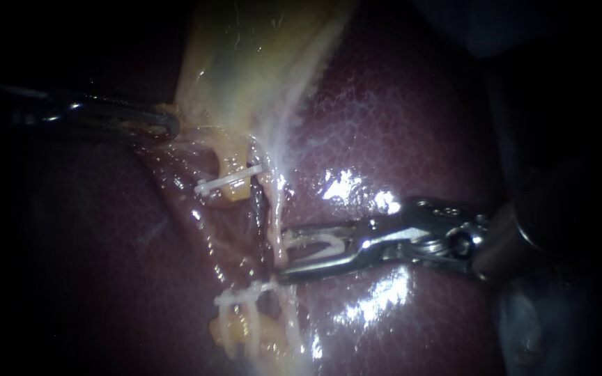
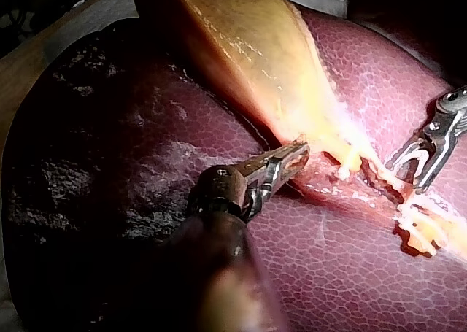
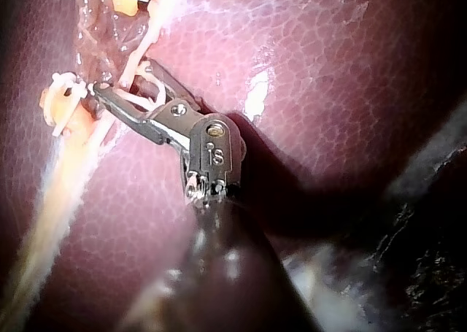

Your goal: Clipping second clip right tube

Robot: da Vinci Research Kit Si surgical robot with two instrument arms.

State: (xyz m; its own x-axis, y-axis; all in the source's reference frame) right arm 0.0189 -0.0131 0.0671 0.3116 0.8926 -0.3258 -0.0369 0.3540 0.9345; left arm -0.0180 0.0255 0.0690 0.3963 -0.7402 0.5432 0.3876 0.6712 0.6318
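White clips, three: upper clip [image 1: 228, 182], lower clip [image 1: 245, 294] set; third clip [image 1: 318, 244] gripped in right instrument's [image 1: 281, 254] parted jaws at right tube [image 1: 273, 209]. Left instrument's [image 2: 293, 157] jaws pinch gallbladder [image 2: 241, 47], plainest in left wrist view.

Thin pale right tube [image 1: 274, 209] — open white clip [image 1: 318, 245] reaching it

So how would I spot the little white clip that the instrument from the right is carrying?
Find the dark red liver, then follow the shiny right instrument to its tip. The white clip sits between its jaws; the upper clip and lower clip nearby are each clamped across pale tissue, free of any instrument.
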